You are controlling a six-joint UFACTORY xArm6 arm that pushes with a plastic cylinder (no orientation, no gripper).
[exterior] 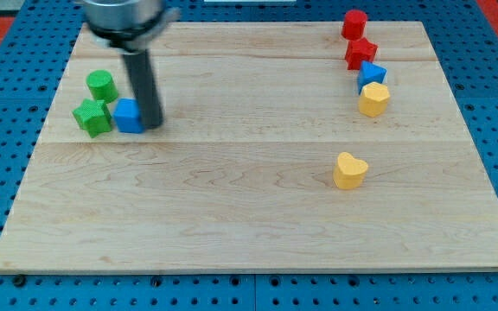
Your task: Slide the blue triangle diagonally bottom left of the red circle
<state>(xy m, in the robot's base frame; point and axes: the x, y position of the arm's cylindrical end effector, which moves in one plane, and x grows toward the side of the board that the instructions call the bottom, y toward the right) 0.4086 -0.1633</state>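
The blue triangle (372, 73) lies at the view's upper right, between a red star (360, 53) above it and a yellow hexagon (373, 99) below it. The red circle (354, 23) stands just above the red star, near the board's top edge. My tip (151, 125) is far away at the view's left, against the right side of a blue cube (127, 115). The rod rises from there to the arm's dark body at the top of the view.
A green circle (101, 85) and a green star (92, 116) sit left of the blue cube. A yellow heart (350, 170) lies right of centre. The wooden board (232, 216) rests on a blue pegboard surface.
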